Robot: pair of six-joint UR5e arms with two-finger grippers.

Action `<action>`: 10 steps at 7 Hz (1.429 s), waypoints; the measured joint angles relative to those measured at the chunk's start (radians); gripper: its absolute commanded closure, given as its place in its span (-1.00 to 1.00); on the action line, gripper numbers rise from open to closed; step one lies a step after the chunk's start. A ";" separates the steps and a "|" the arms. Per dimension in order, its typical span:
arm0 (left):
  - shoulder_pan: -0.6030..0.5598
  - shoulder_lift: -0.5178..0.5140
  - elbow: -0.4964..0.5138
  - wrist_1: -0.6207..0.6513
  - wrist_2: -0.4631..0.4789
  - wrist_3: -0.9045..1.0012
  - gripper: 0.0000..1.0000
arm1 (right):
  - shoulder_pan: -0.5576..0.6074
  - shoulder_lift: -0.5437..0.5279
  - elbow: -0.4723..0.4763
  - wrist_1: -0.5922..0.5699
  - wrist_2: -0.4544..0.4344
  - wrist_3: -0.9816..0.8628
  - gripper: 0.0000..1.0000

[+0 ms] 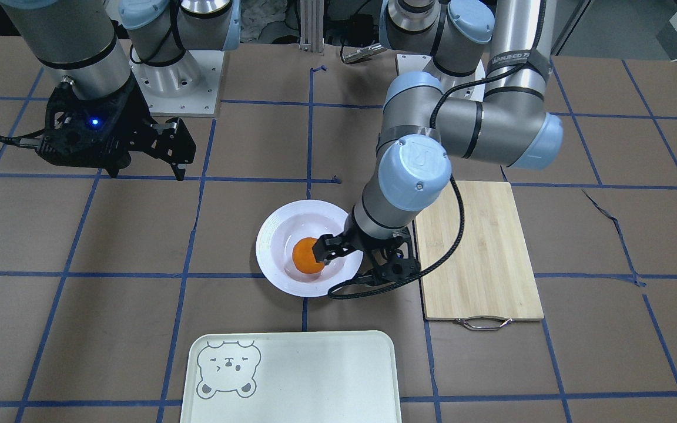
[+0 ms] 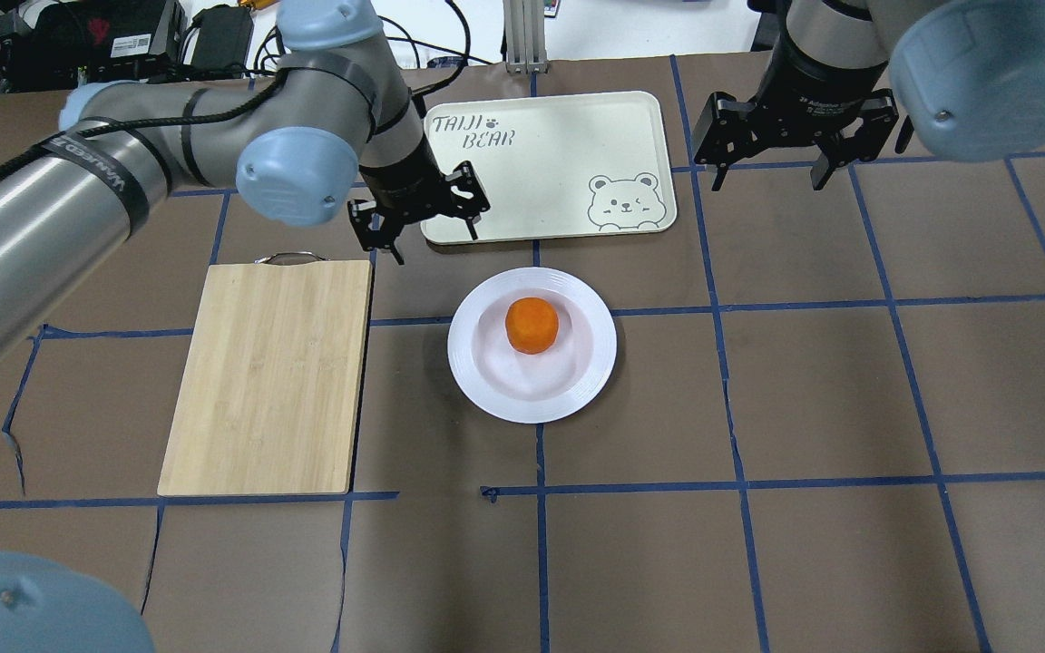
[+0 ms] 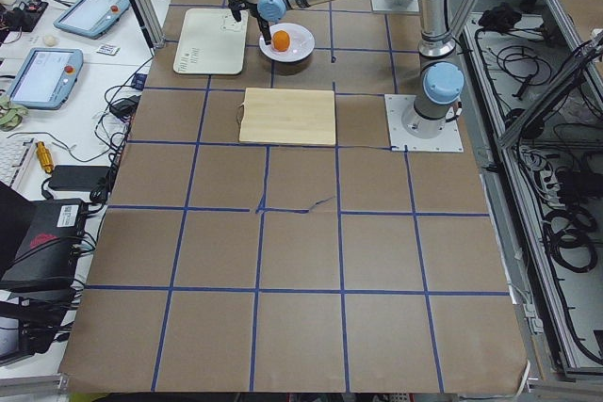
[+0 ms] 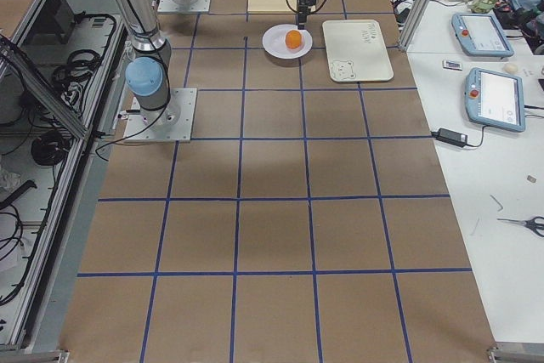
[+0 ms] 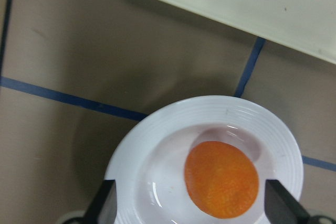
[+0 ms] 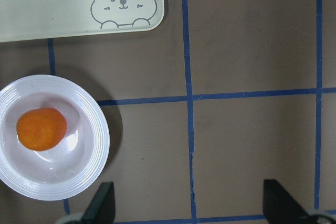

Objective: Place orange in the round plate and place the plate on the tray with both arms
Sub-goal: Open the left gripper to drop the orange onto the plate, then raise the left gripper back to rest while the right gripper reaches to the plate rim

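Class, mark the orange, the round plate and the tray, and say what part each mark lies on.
orange [image 2: 532, 325], overhead exterior view, middle of its dimpled top.
round plate [image 2: 473, 385], overhead exterior view, bare ribbed rim at lower left.
tray [image 2: 541, 181], overhead exterior view, bare floor near its middle.

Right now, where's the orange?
In the overhead view the orange lies in the well of the round plate near table centre, on the robot's side of the tray and right of the cutting board.
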 measured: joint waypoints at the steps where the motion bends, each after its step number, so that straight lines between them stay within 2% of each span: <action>1: 0.059 0.027 0.032 -0.052 0.033 0.075 -1.00 | -0.001 0.027 0.007 -0.051 0.014 0.000 -1.00; 3: 0.153 0.112 0.056 -0.160 0.078 0.137 -1.00 | -0.002 0.077 0.070 -0.148 0.162 0.004 -1.00; 5: 0.193 0.204 0.054 -0.234 0.129 0.146 -1.00 | -0.002 0.142 0.221 -0.357 0.278 0.004 -1.00; 7: 0.214 0.259 0.047 -0.256 0.132 0.147 -1.00 | -0.002 0.206 0.353 -0.551 0.356 0.004 -1.00; 10: 0.228 0.305 0.054 -0.291 0.135 0.147 -1.00 | 0.007 0.268 0.418 -0.621 0.440 0.010 -1.00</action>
